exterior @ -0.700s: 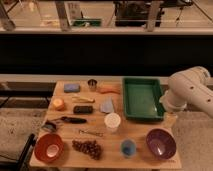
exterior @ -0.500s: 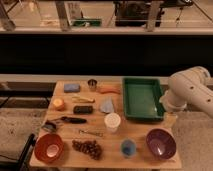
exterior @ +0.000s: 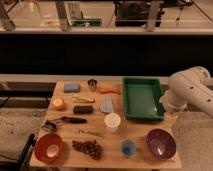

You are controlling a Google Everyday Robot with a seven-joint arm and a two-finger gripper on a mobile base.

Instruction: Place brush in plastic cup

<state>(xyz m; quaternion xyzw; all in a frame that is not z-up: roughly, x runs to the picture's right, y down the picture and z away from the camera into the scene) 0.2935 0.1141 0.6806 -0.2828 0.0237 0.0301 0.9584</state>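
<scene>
The brush (exterior: 66, 120) lies flat at the left of the wooden table (exterior: 115, 159), its black handle pointing right and its greyish head to the left. The white plastic cup (exterior: 112, 121) stands upright near the table's middle, a short way right of the brush handle. My white arm (exterior: 190, 92) is at the right, beside the table. The gripper (exterior: 170, 118) hangs below it by the right edge of the green tray (exterior: 142, 98), far from the brush and holding nothing that I can see.
Also on the table are a blue sponge (exterior: 71, 87), a metal cup (exterior: 92, 84), an orange item (exterior: 109, 90), an orange fruit (exterior: 59, 104), a black block (exterior: 83, 109), a thin stick (exterior: 91, 132), a red bowl (exterior: 48, 147), grapes (exterior: 87, 147), a blue cup (exterior: 128, 147) and a purple bowl (exterior: 161, 142).
</scene>
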